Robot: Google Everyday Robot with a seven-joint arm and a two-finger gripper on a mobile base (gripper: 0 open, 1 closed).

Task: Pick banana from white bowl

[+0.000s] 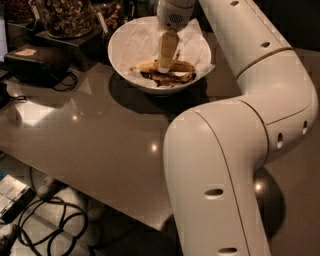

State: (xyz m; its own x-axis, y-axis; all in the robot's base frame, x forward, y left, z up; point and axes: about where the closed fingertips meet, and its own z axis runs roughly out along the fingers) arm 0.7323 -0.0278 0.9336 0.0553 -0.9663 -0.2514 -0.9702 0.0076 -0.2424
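The white bowl [125,60], lined with crumpled white paper, stands at the back of the grey table. The pale-yellow banana [148,65] lies across its middle, with dark brown peel scraps [165,78] under and in front of it. My gripper [165,65] reaches straight down from above into the bowl, its tip at the banana's middle. The near finger [168,50] hides the part of the banana behind it.
A glass jar of nuts [65,15] stands on a dark box at the back left. A black device with a cable [37,65] sits left of the bowl. My large white arm [235,165] fills the right side. Cables [45,220] lie on the floor below the table's edge.
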